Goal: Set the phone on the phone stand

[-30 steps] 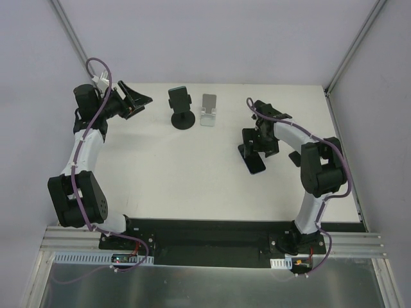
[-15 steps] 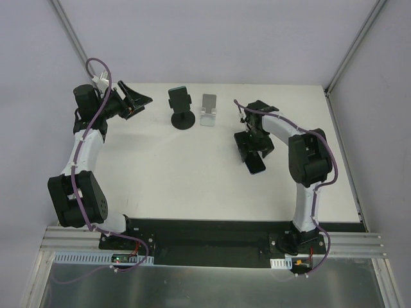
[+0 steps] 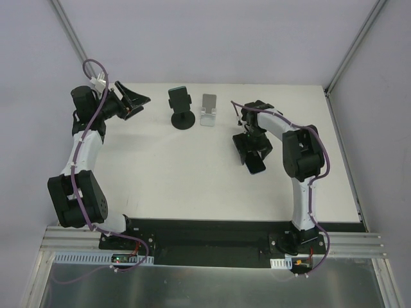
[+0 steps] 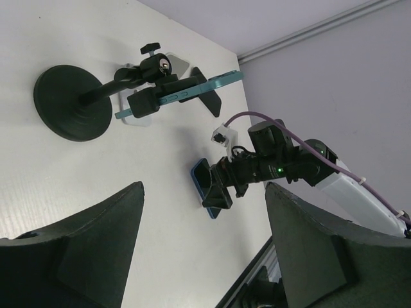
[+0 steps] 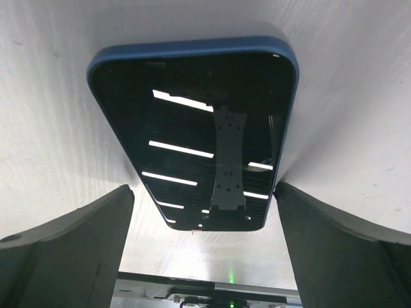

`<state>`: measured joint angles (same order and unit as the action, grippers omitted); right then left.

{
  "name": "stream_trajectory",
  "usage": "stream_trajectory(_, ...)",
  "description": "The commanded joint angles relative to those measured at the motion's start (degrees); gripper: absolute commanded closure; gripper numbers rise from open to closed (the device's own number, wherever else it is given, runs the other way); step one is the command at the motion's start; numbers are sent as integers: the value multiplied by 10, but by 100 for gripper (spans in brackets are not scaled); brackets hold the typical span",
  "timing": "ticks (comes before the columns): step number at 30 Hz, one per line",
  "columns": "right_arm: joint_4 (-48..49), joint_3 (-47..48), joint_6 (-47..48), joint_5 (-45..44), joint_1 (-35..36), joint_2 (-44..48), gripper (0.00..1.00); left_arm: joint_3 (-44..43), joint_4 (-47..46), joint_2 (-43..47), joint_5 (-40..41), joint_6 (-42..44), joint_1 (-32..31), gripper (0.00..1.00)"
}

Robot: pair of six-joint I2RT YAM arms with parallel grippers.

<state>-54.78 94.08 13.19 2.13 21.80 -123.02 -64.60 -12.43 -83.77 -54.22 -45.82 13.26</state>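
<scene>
The right gripper (image 3: 252, 151) hangs low over the blue-cased phone (image 5: 192, 122), its fingers (image 5: 70, 250) spread wide on either side of it. I cannot tell whether they touch the case. The phone lies flat, screen up, right of the middle of the desk (image 3: 160, 186); from above the gripper hides its far end.

The left gripper (image 3: 133, 99) is by the far left corner, spread wide and holding nothing.

By the far edge the silver stand (image 3: 208, 110) is bare. Beside it, the black stand (image 3: 182, 117) clamps a teal phone (image 4: 192, 90) and mostly hides the silver stand from the left wrist.
</scene>
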Motion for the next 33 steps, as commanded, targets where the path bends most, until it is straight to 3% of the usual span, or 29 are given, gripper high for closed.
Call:
stream_trajectory(1, -12, 26, 1, -10, 7, -17, 8, 7, -40, 0, -26, -16, 7, 25)
stream_trajectory(7, -32, 56, -10, -14, 10, -35, 22, 15, -44, -2, -18, -21, 11, 9)
stream_trajectory(11, -33, 58, -9, -18, 18, -38, 34, 18, -52, 2, -18, -28, 13, 7)
stream_trajectory(17, -9, 69, -26, -45, 35, -33, 61, 22, -64, 1, -23, -37, 14, 7)
stream_trajectory(19, 9, 72, -38, -44, 40, -28, 75, 24, -67, 1, -25, -40, 16, 7)
stream_trajectory(21, 27, 69, -50, -43, 41, -14, 97, 24, -71, -1, -28, -44, 18, 7)
stream_trajectory(33, 322, -53, -165, -55, 43, 101, 99, 32, -95, 1, -35, -66, 28, 8)
